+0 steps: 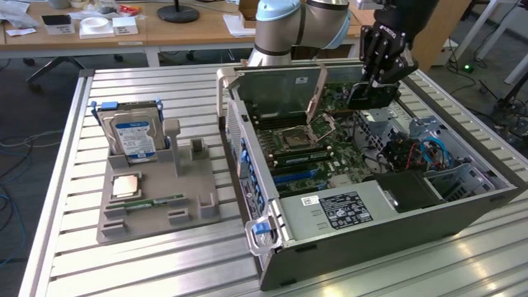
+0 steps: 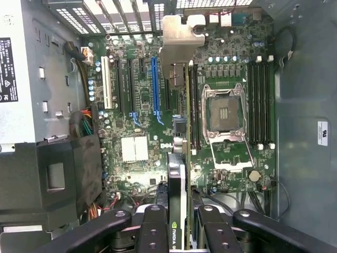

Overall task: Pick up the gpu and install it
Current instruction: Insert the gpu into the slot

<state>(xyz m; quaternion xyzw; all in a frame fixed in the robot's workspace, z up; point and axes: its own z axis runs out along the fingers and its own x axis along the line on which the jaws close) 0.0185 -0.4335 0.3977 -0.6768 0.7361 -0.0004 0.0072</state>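
Gripper (image 1: pixel 377 85): clamped on the gpu (image 1: pixel 368 98) (card seen edge-on from the wrist).
Gpu place: inside open case (image 1: pixel 412 232), over motherboard (image 1: pixel 334 162), 2 o'clock of CPU socket (image 1: pixel 295 137), exterior view.

Light is glancing off a slatted metal worktable (image 1: pixel 165 263).
Wooden desks (image 1: pixel 190 32) are standing behind it, carrying white boxes (image 1: pixel 96 26) and a black round base (image 1: pixel 177 13); a chair's wheeled foot (image 1: pixel 54 65) is showing beneath. Loose cables (image 1: pixel 15 141) are lying on the grey floor (image 1: pixel 33 105) at the exterior view's left, and a small green light (image 1: pixel 468 67) is glowing at its right.
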